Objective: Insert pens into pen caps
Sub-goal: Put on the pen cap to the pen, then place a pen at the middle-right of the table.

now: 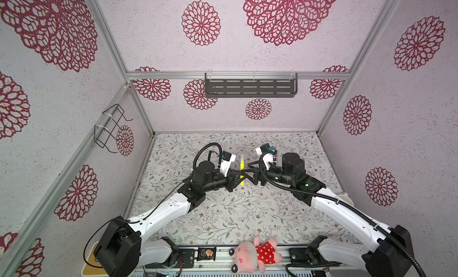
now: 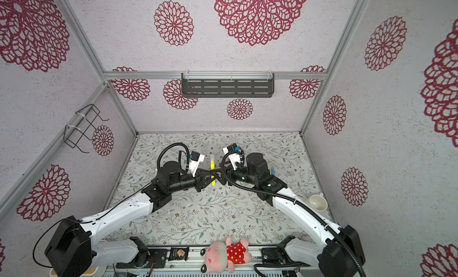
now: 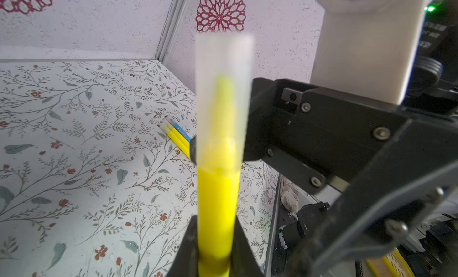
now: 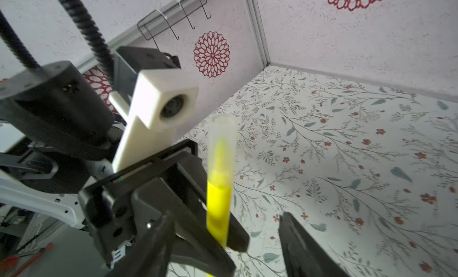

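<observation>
Left tool (image 3: pixel 215 238) grips a yellow pen (image 3: pixel 216 201) above mid-worktop. Cap (image 3: pixel 223 90) is on over the tip, so that one looks done. Right tool (image 4: pixel 225 216) has jaws wide, holding nothing, just beside the pen. Left wrist view shows three more pens (image 3: pixel 177 137) lying left of centre. Top views mostly hide them. Capped or not, can't tell.

Left claw (image 1: pixel 240 177) clamped on yellow pen (image 1: pixel 242 165), right claw (image 1: pixel 245 171) just beside it
</observation>
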You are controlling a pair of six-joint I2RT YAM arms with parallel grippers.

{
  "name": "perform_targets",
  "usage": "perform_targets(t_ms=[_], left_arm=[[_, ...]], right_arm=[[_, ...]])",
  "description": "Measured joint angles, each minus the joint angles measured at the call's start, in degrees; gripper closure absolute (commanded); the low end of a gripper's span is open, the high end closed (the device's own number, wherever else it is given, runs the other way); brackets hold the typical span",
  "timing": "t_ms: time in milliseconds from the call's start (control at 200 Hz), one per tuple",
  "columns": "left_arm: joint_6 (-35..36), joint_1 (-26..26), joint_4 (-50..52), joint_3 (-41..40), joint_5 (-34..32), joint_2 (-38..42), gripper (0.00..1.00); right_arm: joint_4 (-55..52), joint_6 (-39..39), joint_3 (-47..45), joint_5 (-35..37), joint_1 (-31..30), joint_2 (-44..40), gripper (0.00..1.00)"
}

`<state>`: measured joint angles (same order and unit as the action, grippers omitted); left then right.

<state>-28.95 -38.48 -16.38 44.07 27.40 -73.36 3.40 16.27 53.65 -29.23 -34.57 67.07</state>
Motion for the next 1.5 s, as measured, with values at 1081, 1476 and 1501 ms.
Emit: perform_targets(t_ms=[1081, 1476, 1501], left_arm=[[1.5, -5.2, 3.8, 16.5, -2.3, -19.7, 1.00], [1.5, -5.7, 3.6, 16.9, -2.3, -20.1, 1.00], [1.5, -5.7, 3.6, 16.9, -2.3, -20.1, 1.00]], right_arm=[[-9.0, -0.5, 0.3, 1.9, 11.7, -3.0, 0.39], [-4.3, 2.8, -1.7, -1.1, 11.7, 0.2, 0.60], [-4.0, 3.2, -1.7, -1.3, 11.7, 0.3, 0.64]])
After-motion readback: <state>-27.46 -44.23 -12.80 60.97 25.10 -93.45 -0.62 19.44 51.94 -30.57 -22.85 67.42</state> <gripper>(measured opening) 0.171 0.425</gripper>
